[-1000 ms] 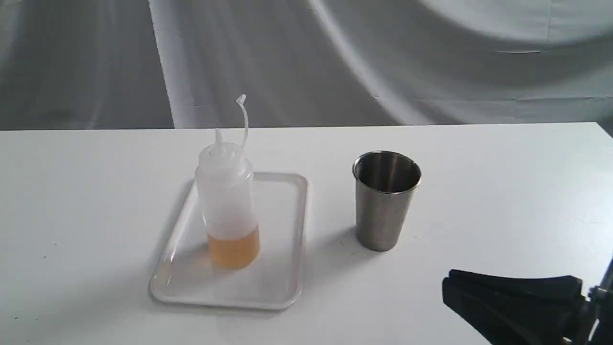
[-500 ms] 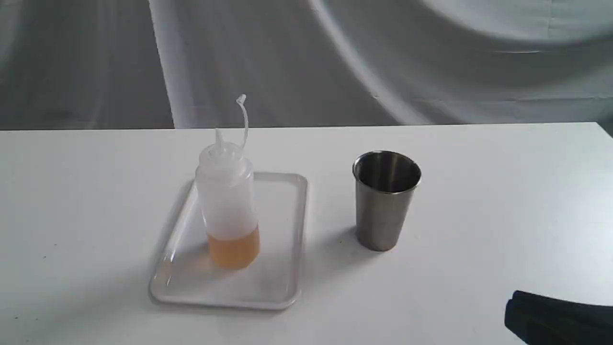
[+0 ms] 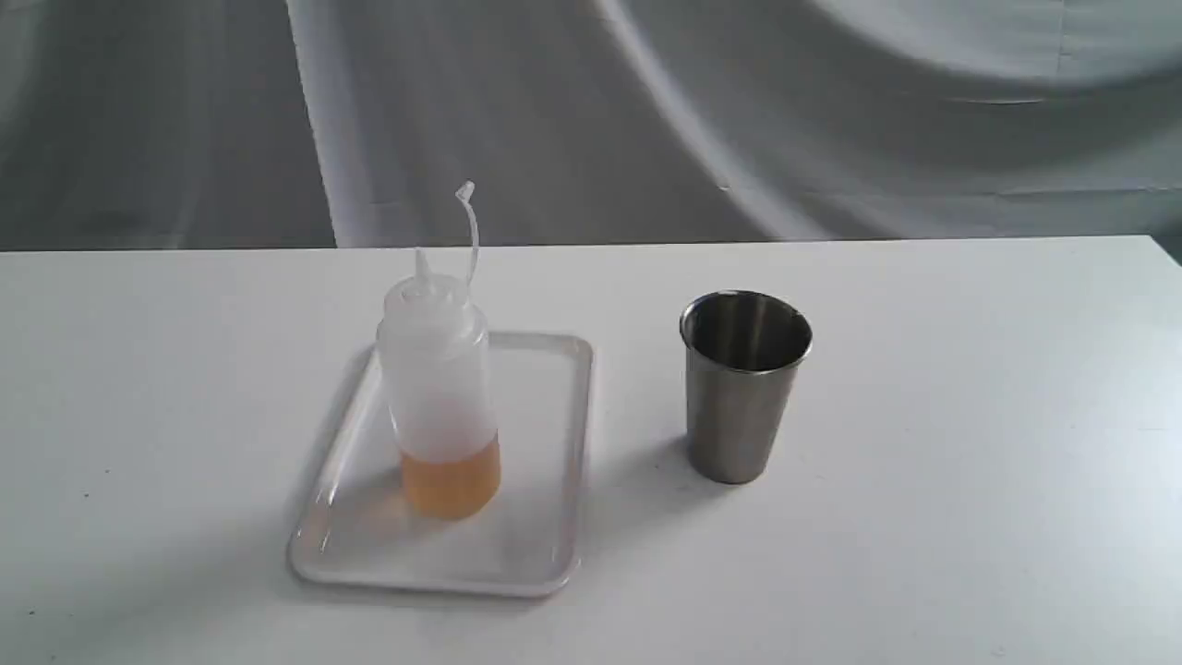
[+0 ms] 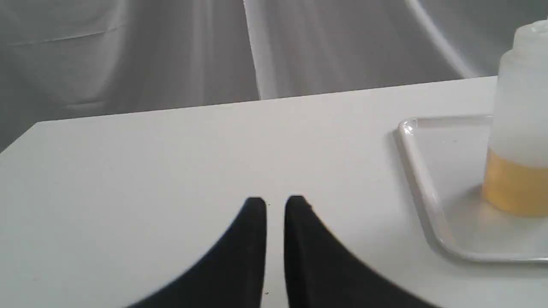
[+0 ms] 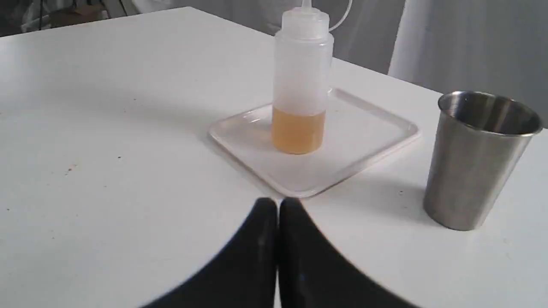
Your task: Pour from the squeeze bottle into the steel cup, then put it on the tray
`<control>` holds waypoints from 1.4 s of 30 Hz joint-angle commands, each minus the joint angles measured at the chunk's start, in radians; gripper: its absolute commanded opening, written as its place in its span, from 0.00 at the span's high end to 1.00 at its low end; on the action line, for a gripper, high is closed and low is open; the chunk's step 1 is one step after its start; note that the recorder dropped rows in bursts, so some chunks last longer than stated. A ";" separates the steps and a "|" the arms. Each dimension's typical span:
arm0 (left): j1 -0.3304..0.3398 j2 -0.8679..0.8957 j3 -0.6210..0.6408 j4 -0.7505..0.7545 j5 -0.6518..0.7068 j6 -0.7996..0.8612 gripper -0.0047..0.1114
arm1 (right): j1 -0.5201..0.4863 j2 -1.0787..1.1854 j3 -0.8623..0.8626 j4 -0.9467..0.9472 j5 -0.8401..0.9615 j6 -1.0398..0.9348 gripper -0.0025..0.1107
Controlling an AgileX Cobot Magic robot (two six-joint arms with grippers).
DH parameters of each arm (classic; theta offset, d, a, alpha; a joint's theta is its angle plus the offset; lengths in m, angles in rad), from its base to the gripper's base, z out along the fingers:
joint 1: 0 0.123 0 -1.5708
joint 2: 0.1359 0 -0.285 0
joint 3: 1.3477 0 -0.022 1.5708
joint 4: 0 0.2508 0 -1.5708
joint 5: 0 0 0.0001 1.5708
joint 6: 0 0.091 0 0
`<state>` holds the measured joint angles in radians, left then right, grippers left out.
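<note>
The squeeze bottle (image 3: 438,388) stands upright on the white tray (image 3: 545,517), amber liquid at its bottom and its cap strap curling up. To its right the steel cup (image 3: 743,383) stands upright on the table. Neither gripper shows in the exterior view. In the left wrist view my left gripper (image 4: 276,205) hovers over bare table, well apart from the tray (image 4: 421,179) and bottle (image 4: 520,128); its black fingers are nearly together with nothing between them. In the right wrist view my right gripper (image 5: 278,205) is shut and empty, short of the tray (image 5: 368,145), bottle (image 5: 302,85) and cup (image 5: 475,162).
The white table (image 3: 970,369) ends at a far edge in front of a grey draped cloth backdrop (image 3: 646,111). Its right corner shows at the far right of the exterior view.
The black right gripper, seen at the lower right of the exterior view a second ago, has slid out of that view. Bottle, tray and cup have not moved.
</note>
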<state>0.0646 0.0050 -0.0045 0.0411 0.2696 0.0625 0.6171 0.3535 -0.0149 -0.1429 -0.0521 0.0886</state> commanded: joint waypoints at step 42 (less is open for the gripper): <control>-0.007 -0.005 0.004 0.000 -0.004 -0.002 0.89 | -0.592 -0.354 0.015 0.004 0.385 0.002 0.98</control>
<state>0.0646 0.0050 -0.0045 0.0411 0.2696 0.0625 0.0440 0.0062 -0.0032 -0.1414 0.3331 0.0886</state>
